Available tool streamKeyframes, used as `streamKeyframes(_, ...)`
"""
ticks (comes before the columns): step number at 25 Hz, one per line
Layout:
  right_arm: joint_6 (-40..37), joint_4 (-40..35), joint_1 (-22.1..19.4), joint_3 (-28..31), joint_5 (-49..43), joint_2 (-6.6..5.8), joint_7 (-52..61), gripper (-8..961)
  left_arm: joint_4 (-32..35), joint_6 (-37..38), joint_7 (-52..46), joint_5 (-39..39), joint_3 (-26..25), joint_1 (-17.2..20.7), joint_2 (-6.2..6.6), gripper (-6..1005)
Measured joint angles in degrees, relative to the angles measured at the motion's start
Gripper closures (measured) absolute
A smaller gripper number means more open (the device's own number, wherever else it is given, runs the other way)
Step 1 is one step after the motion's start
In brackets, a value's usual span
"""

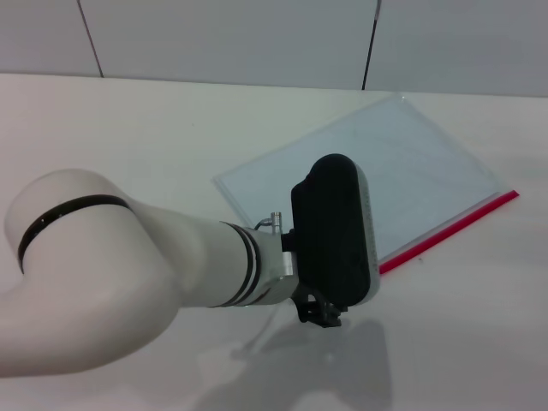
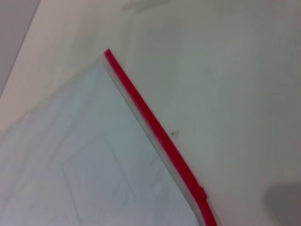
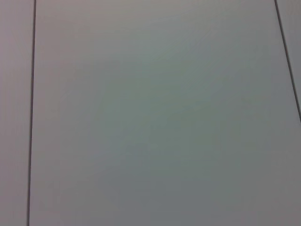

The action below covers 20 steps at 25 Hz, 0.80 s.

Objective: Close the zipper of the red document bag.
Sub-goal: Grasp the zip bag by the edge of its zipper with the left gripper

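Flat on the bench (image 1: 154,128), the red document bag (image 1: 402,163) lies just beyond the left pincer (image 1: 321,315), whose opening I cannot tell. Probably light, floppy and slick; take the zipper (image 2: 155,127) at its slider end.

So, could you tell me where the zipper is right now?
In the head view the zipper edges the red document bag right of centre, just beyond the left arm's wrist.

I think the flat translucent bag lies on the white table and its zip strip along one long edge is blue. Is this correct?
Not quite: the zipper along the long edge of the red document bag is bright red, not blue, as the head view and left wrist view show. The bag does lie flat on the white table.
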Motion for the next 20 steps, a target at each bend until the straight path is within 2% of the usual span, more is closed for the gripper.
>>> streamKeyframes(11, 0.0, 0.03, 0.06, 0.14, 0.0, 0.0, 0.0, 121, -5.04, -1.21, -1.73, 2.57, -0.14, -1.76, -0.06, 121)
streamKeyframes(20, 0.0, 0.03, 0.06, 0.12, 0.0, 0.0, 0.0, 121, -8.19, -7.58, -2.09, 3.9, 0.43, -2.01, -0.01, 149)
